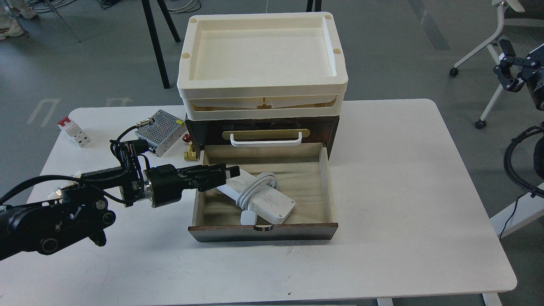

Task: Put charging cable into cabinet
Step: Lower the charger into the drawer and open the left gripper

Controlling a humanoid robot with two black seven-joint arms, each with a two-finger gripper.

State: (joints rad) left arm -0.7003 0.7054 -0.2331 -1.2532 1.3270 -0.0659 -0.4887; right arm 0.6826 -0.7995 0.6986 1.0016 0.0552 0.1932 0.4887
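Observation:
The charging cable (265, 199), a white cable looped around flat white plates, lies flat on the pale wood floor of the open drawer (263, 232). Its white plug (248, 218) rests near the drawer's front. The drawer belongs to the dark brown cabinet (329, 127), which has a white bar handle (265, 143) above it. My left gripper (227, 177) hovers over the drawer's left side, just above and left of the cable, open and holding nothing. My right gripper (506, 76) is off the table at the far right; its fingers cannot be told apart.
Two cream plastic trays (261, 87) are stacked on the cabinet. A silver mesh-covered box (159, 127), a small brass fitting (190, 154) and a white block with a red end (73, 131) lie at the left on the white table (403, 191). An office chair (497, 42) stands beyond it.

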